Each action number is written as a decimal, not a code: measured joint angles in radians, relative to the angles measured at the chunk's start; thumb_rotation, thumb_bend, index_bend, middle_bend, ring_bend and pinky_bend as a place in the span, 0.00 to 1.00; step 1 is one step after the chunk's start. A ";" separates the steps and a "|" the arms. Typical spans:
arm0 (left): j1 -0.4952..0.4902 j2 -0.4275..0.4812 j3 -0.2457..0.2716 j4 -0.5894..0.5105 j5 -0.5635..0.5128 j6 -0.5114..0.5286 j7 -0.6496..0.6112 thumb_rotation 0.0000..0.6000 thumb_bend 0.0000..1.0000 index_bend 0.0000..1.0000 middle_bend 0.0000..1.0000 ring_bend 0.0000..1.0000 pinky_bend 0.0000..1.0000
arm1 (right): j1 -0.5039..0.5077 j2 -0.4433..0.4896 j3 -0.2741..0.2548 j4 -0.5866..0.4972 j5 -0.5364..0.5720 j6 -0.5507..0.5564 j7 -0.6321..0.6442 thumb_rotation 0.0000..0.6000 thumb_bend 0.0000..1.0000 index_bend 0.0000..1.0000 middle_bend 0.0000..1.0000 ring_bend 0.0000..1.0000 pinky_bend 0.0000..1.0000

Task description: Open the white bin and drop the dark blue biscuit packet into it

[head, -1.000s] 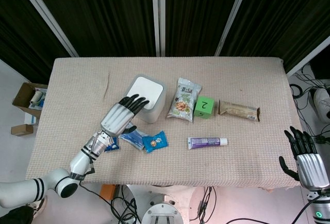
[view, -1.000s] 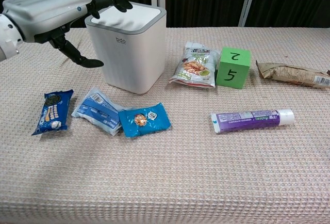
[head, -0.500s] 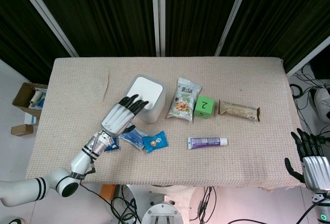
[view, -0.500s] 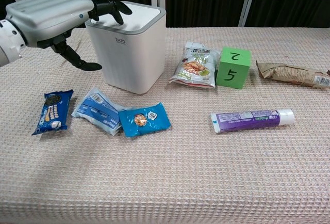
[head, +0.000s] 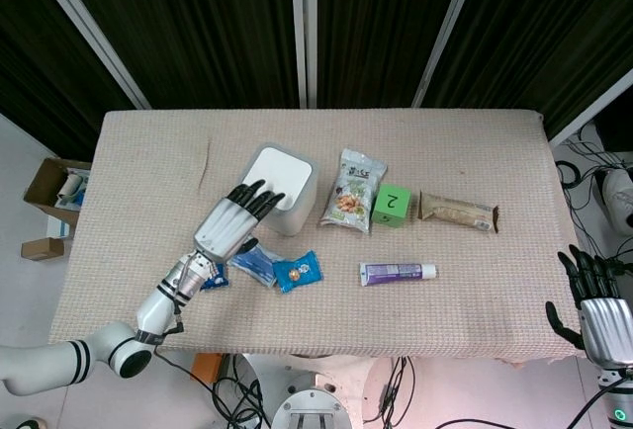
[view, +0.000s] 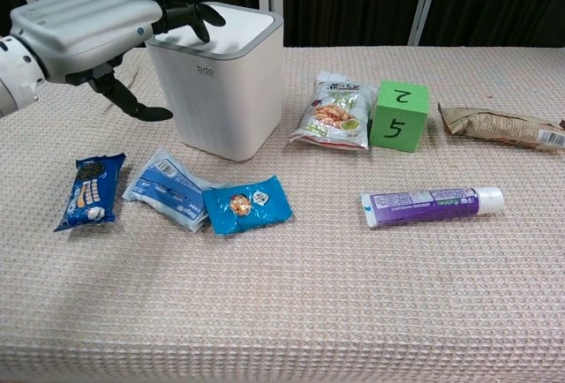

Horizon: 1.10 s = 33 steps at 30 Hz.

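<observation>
The white bin (head: pixel 280 189) (view: pixel 225 83) stands left of centre on the table with its lid down. My left hand (head: pixel 229 221) (view: pixel 88 26) reaches over its near-left corner, fingers apart and holding nothing. Its dark fingertips (view: pixel 187 14) lie at the lid's edge, and the thumb hangs beside the bin wall. The dark blue biscuit packet (view: pixel 91 191) lies flat on the cloth in front of and left of the bin, below that hand. In the head view only a sliver of the packet (head: pixel 213 279) shows past the wrist. My right hand (head: pixel 598 310) hangs open off the table's front right corner.
A light blue packet (view: pixel 168 187) and a blue cookie packet (view: pixel 247 204) lie in front of the bin. To its right are a snack bag (view: pixel 334 111), a green cube (view: pixel 400 116), a brown wrapper (view: pixel 499 125) and a purple tube (view: pixel 433 200).
My left hand has stayed almost in place, its fingertips curling at the lid's edge. My right hand has sunk lower toward the frame's bottom right corner.
</observation>
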 measured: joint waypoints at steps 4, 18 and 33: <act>0.022 0.030 -0.004 -0.054 0.026 0.069 0.009 0.97 0.19 0.11 0.18 0.10 0.24 | 0.000 0.003 0.000 -0.004 -0.001 0.000 0.000 1.00 0.36 0.00 0.00 0.00 0.00; 0.202 0.151 0.193 -0.116 0.084 0.144 -0.036 0.97 0.18 0.15 0.17 0.10 0.25 | 0.007 0.001 -0.005 -0.019 -0.012 -0.013 -0.023 1.00 0.37 0.00 0.00 0.00 0.00; 0.152 -0.004 0.182 0.099 -0.001 -0.097 -0.148 0.84 0.18 0.11 0.12 0.10 0.28 | -0.005 0.016 -0.002 -0.029 0.002 -0.006 -0.019 1.00 0.37 0.00 0.00 0.00 0.00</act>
